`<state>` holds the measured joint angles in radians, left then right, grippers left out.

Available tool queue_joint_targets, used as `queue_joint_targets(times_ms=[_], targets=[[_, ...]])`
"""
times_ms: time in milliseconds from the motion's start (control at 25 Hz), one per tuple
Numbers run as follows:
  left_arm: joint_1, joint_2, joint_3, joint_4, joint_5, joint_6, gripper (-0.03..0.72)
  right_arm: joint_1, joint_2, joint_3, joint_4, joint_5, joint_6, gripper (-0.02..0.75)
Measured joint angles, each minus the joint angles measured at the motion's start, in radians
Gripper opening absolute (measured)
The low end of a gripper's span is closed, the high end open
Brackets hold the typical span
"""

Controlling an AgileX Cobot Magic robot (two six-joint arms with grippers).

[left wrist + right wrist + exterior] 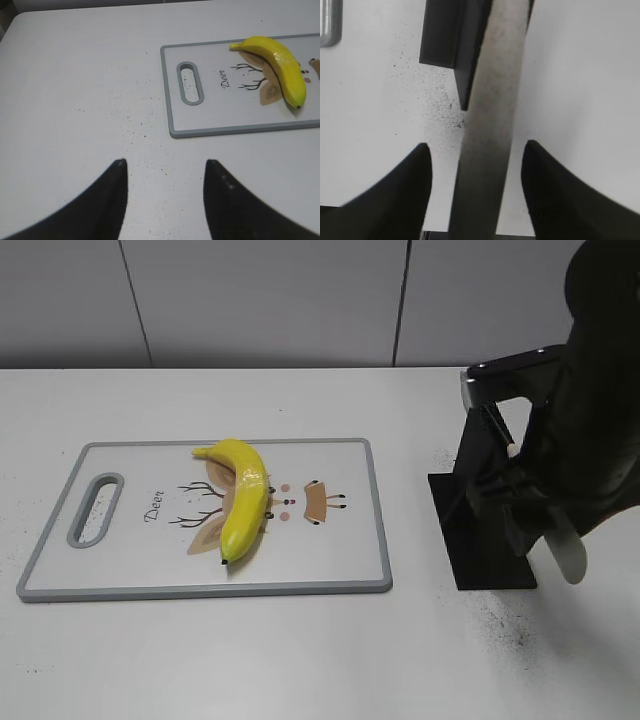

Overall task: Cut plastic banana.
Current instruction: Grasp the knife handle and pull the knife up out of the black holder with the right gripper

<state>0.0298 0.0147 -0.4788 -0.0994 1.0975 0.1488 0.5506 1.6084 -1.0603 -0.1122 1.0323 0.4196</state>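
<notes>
- The plastic banana [243, 497] lies on its side on the cutting board [330, 570], about the middle of the board and over the printed deer drawing, its stem end toward the board's far edge and its dark tip toward the near edge
- The cutting board is white with a grey rim and lies flat on the white desk [200, 660], with its handle slot [95, 508] at the left end in the exterior view
- The left gripper [165, 200] hangs over bare desk, well apart from the board, with its two dark fingers [110, 200] spread wide and nothing between them
- In the left wrist view the banana sits at the upper right on the board, clear of the gripper
- The right gripper [475, 192] is to the right of the board, beside a black stand [490, 510] that rests on the desk
- A pale knife handle [492, 100] runs up between the right gripper's fingers [395, 195]; gaps show on both sides of it, so whether the gripper actually clamps it cannot be told
- In the exterior view the rounded knife handle points downward below the dark arm [590, 420]
- Dark specks dot the desk around the stand's base
</notes>
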Motion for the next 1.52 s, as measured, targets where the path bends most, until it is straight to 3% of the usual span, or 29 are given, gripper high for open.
queue_joint_targets(times_ms=[280,1200,1520], targets=[[0.000,0.000,0.000,0.000,0.000,0.000,0.472,-0.001,0.015,0.000,0.027,0.012,0.020,0.186],[0.000,0.000,0.000,0.000,0.000,0.000,0.472,-0.001,-0.178,-0.001,0.035,0.022,0.036,0.173],[0.000,0.000,0.000,0.000,0.000,0.000,0.472,0.000,-0.243,-0.081,0.028,0.023,0.042,0.164]])
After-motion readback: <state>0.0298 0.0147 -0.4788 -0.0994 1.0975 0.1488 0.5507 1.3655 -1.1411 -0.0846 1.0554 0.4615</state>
